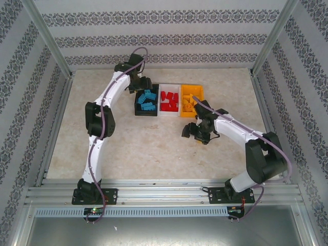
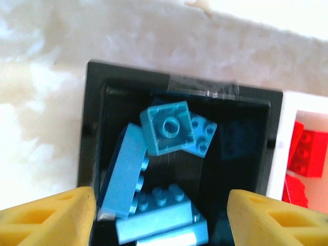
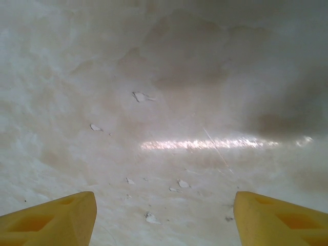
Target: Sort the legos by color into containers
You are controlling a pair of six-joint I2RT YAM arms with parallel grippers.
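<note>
Three containers stand in a row at the table's far middle. The black bin (image 1: 137, 108) holds several light blue legos (image 1: 147, 99). Red legos (image 1: 169, 101) fill the white bin (image 1: 169, 86), and orange-yellow legos (image 1: 188, 104) lie in the yellow bin (image 1: 192, 87). My left gripper (image 1: 141, 86) hangs open above the black bin (image 2: 92, 128). Its yellow fingers stand wide apart with nothing between them, and the blue legos (image 2: 164, 128) lie loose below. The white bin (image 2: 287, 118) with red legos (image 2: 307, 154) shows at the right. My right gripper (image 1: 192, 130) is open and empty, low over bare table in front of the yellow bin.
The marble-patterned tabletop (image 3: 169, 102) under my right gripper (image 3: 164, 218) carries only small chips and scratches. Metal frame rails border the table left, right and front. Patterned walls close the back and sides.
</note>
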